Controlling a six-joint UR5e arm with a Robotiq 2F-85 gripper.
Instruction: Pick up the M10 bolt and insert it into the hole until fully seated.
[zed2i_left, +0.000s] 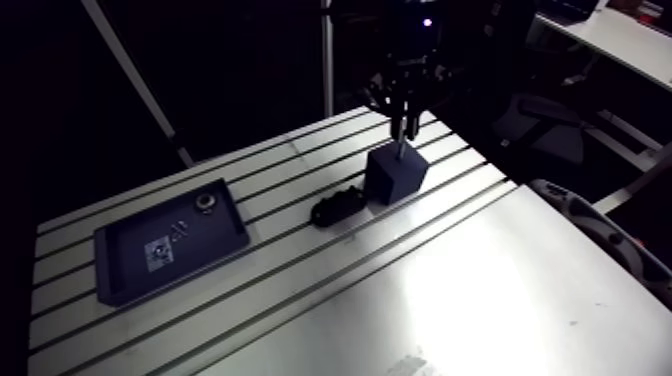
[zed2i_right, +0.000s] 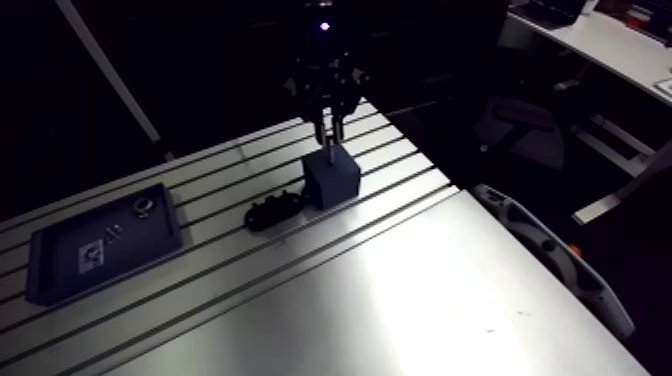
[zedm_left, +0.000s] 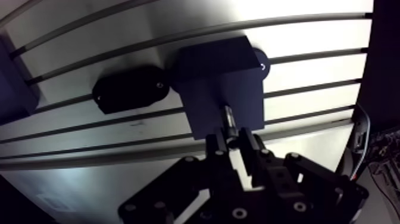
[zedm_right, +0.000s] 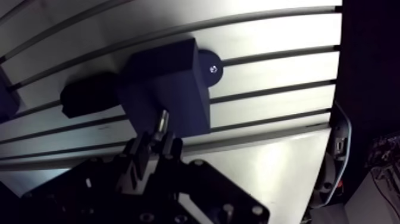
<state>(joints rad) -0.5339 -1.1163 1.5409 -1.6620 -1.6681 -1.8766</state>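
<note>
- The bolt (zedm_left: 228, 118) stands upright between the two fingers (zedm_left: 249, 143) of the gripper (zedm_left: 232, 142), which are clenched on its upper part. Its shaft points straight down.
- The bolt's lower end is at the top face of a dark block (zedm_left: 217, 77), near the middle of that face. In the arm view the shaft shows as a thin pale line running from the fingers down to the block's top. Whether the tip has gone into the block, or only touches it, cannot be told.
- The gripper hangs directly over the block, with its dark body coming down from above.
- The block is box-shaped and sits on the slotted table (zed2i_left: 480, 290), across two of its grooves.
- Just beside the block lies a flat black piece (zedm_left: 130, 89) with rounded ends, on the table top. Its near end is touching or almost touching the block's side.
- On the block's far side, a round black disc (zedm_left: 262, 63) shows partly from behind it, flat on the table.
- Well apart from the block, along the same grooves, a shallow dark tray (zed2i_left: 215, 232) rests on the table.
- A small metal ring (zed2i_left: 205, 202) lies in the tray near its far edge. Some small pale parts (zed2i_left: 158, 252) lie nearer the middle, too small to make out.
</note>
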